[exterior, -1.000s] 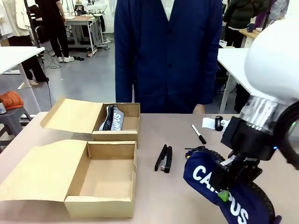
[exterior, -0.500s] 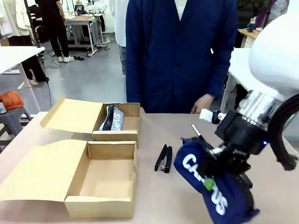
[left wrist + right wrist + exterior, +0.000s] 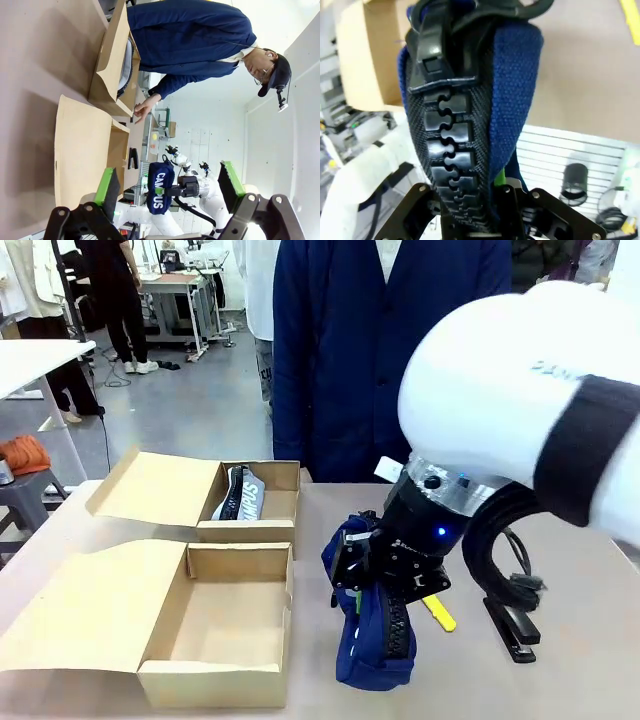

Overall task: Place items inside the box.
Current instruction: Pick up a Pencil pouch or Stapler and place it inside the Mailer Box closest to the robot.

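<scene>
Right gripper (image 3: pixel 357 590) clamped on the navy "CAMPUS" pouch (image 3: pixel 375 645), hanging at 3 o'clock of the near open box (image 3: pixel 215 682)
Soft, light fabric, sagging below the pinch; judged best held by its upper zip edge so it drops in lengthwise. Left gripper (image 3: pixel 169 181) jaws stand apart, holding nothing

The navy fabric zip pouch (image 3: pixel 375 635) with a chunky black zipper hangs upright, pinched in the right end effector (image 3: pixel 354 598), just right of the empty open brown cardboard box (image 3: pixel 215 680). A second pouch (image 3: pixel 240 495), grey and white-lettered, lies in the farther open cardboard box (image 3: pixel 250 530). A yellow utility knife (image 3: pixel 438 613) and a black stapler (image 3: pixel 512 626) lie on the bench (image 3: pixel 330 515) to the right.
</scene>
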Tool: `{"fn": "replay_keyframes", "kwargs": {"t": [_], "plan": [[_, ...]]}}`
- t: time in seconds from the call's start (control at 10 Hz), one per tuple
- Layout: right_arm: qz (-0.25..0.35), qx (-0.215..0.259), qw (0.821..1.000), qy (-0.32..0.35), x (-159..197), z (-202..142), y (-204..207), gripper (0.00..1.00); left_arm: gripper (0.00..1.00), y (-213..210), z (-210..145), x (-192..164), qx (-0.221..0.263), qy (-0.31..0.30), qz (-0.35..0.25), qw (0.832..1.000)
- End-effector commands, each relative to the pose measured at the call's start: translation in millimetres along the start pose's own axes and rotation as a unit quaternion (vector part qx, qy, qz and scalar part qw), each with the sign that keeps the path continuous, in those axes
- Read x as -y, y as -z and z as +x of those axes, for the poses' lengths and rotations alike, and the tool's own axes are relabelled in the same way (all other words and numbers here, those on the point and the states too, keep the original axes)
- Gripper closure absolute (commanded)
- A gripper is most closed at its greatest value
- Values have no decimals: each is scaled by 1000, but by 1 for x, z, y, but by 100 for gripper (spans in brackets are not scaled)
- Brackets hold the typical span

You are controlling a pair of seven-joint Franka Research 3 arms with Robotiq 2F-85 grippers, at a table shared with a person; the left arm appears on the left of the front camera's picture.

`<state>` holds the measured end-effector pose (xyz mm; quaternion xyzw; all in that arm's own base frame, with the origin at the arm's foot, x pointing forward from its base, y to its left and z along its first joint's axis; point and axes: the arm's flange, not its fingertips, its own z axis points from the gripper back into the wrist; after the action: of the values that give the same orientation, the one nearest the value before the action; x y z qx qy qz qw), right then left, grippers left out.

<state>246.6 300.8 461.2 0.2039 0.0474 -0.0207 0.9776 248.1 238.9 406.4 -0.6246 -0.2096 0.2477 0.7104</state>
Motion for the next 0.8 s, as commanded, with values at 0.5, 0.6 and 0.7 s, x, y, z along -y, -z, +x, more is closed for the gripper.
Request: {"fn": "replay_keyframes", "kwargs": {"t": [0.5, 0.6, 0.7], "plan": [[31, -97, 995, -8, 101, -38, -34, 93, 0, 1, -2, 1, -1, 9, -7, 1000], [29, -91, 995, -9, 97, -35, -33, 93, 0, 1, -2, 1, -1, 9, -7, 1000], [24, -93, 995, -7, 96, -34, -32, 93, 0, 1, -2, 1, -1, 9, -7, 1000]]}}
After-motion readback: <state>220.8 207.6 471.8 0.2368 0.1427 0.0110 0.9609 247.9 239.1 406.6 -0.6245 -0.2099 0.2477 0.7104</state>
